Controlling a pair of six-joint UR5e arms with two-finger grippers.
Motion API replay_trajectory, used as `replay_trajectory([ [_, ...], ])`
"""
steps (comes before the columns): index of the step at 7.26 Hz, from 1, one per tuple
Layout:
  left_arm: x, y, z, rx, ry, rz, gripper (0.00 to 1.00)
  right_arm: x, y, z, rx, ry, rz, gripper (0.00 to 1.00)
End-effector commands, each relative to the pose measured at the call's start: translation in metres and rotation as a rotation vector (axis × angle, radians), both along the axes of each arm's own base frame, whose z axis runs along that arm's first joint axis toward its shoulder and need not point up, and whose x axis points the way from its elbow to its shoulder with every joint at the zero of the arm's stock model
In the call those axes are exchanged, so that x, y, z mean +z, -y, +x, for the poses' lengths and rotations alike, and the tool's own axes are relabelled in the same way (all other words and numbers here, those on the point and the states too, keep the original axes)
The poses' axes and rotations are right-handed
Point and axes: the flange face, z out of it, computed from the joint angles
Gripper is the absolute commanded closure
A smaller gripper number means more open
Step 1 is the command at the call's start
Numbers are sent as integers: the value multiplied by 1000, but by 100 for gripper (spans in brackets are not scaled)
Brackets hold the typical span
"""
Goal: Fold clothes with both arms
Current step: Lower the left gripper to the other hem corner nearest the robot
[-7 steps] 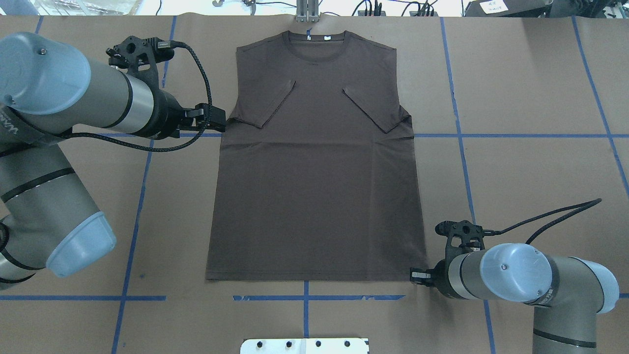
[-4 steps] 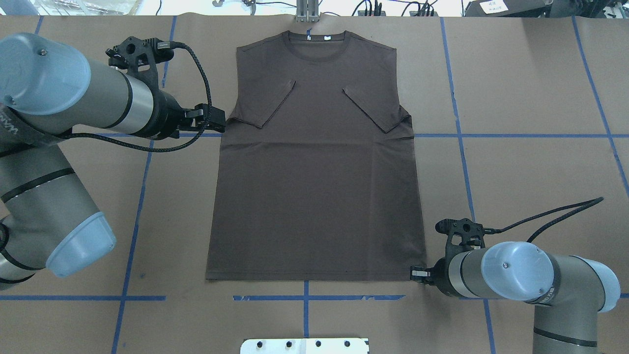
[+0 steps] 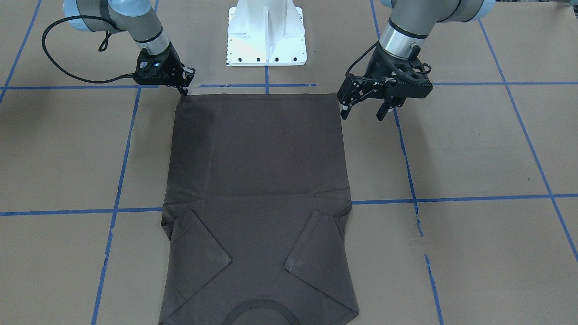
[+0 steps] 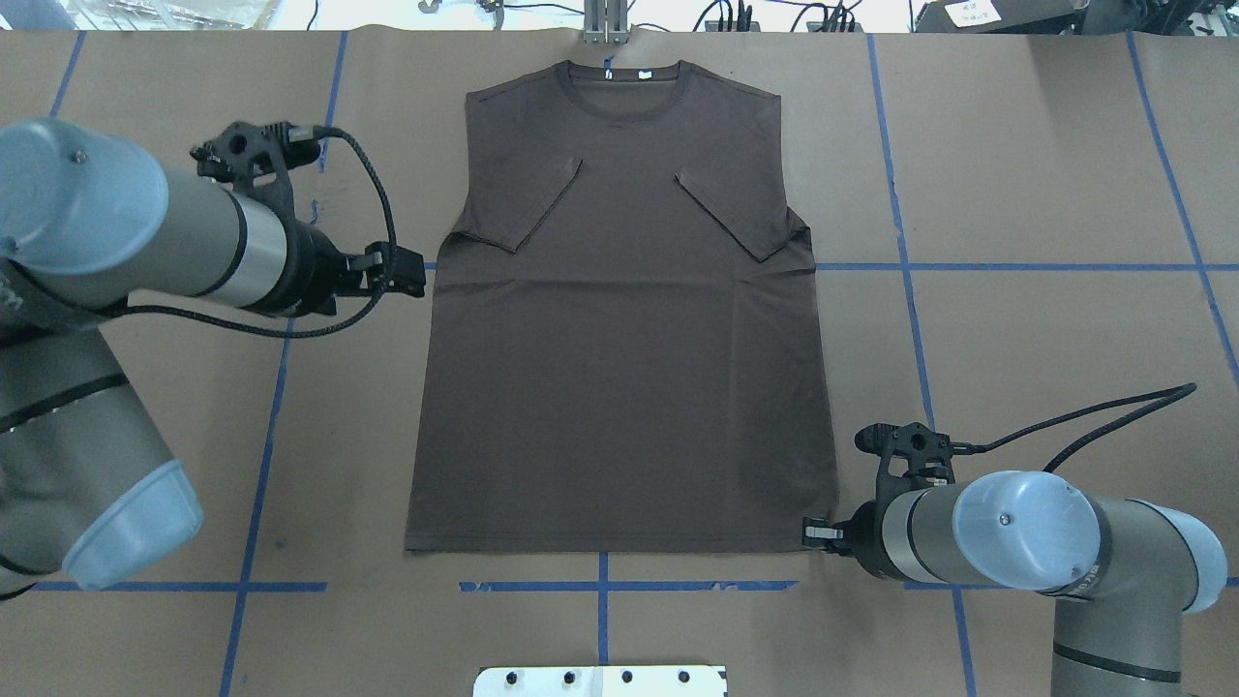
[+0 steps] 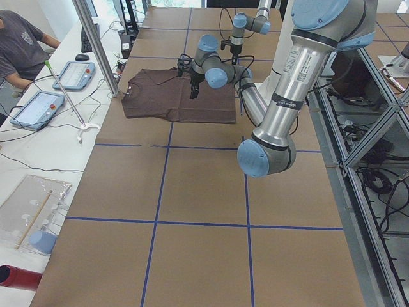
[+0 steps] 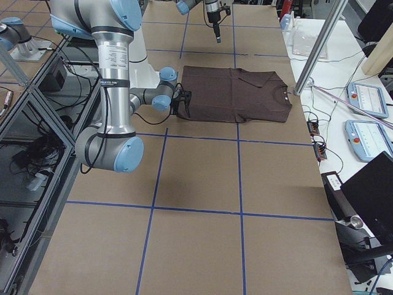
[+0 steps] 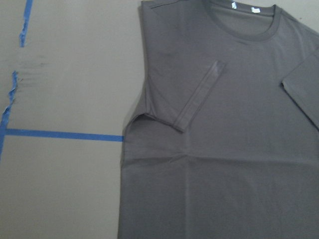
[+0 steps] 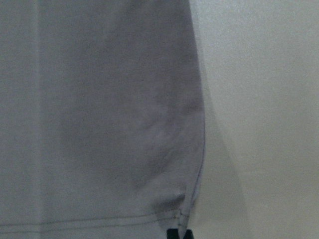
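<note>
So: T-shirt (image 4: 619, 387) flat mid-table (image 4: 1045, 339), collar far from the robot, both sleeves folded in. Left gripper (image 3: 362, 113) has backed off the shirt's side edge toward the hem, jaws spread, holding nothing. Right gripper (image 3: 184, 90) nudged onto the hem corner, fingers together, looks like it's pinching it. My read: left is heading for the other hem corner, ready for the bottom-up fold. Writing: white collar tags (image 4: 646, 75), unreadable. No chest logo visible.

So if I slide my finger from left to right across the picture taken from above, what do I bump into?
Left arm → left end effector → T-shirt → right end effector, at the shirt's bottom corner → right arm.
</note>
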Motion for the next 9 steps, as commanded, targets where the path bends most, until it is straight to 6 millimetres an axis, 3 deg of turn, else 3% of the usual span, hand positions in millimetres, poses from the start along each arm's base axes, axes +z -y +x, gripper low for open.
replay_trajectory([
  [1, 3, -88, 54, -51, -63, -240, 0, -16, 7, 13, 21, 32, 7, 100],
  [2, 24, -139, 97, -74, -16, -280, 1, -17, 13, 16, 29, 37, 6, 100],
  [3, 36, -160, 118, -106, 3, -320, 4, -17, 15, 17, 34, 39, 7, 100],
  [4, 57, -164, 135, -125, 47, -356, 5, -16, 17, 18, 36, 36, 6, 100],
  [6, 81, -168, 142, -143, 97, -342, 5, -16, 20, 20, 37, 36, 1, 100],
  [9, 88, -168, 145, -151, 112, -337, 7, -16, 23, 21, 44, 36, 1, 100],
])
